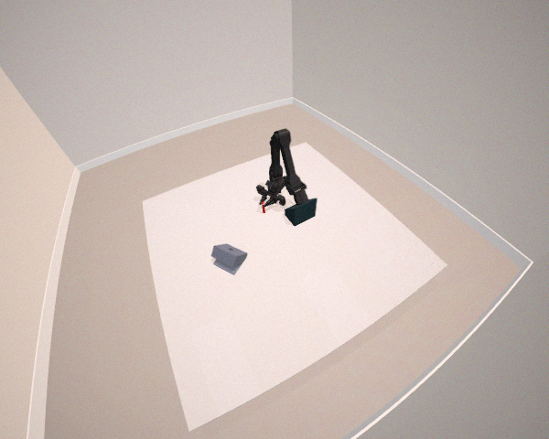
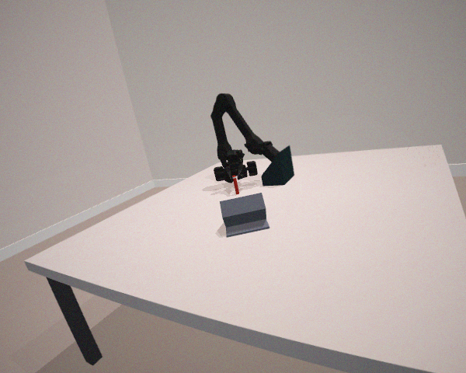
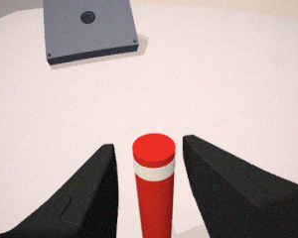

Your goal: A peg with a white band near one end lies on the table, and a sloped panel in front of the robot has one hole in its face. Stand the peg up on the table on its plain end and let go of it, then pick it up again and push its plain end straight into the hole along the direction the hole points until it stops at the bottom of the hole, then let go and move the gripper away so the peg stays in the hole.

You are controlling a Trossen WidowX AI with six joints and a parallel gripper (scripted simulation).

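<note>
The red peg (image 1: 263, 208) (image 2: 236, 186) (image 3: 156, 208) stands close to upright on the table, its white band near the top end and its plain end down. My gripper (image 1: 263, 204) (image 2: 234, 178) (image 3: 149, 150) is partly open around the peg's upper part. In the wrist view a gap shows between the peg and each finger. The grey-blue sloped panel (image 1: 227, 257) (image 2: 242, 208) (image 3: 89, 39) stands apart from the peg. Its one hole (image 1: 231, 249) (image 3: 87, 17) looks empty; the exterior camera sees the panel from behind, with the hole hidden.
A dark teal wedge-shaped block (image 1: 301, 212) (image 2: 279, 170) stands beside the arm's base, to the right of the gripper in the top and exterior views. The white table's front edge (image 2: 225, 323) is far in front of the panel.
</note>
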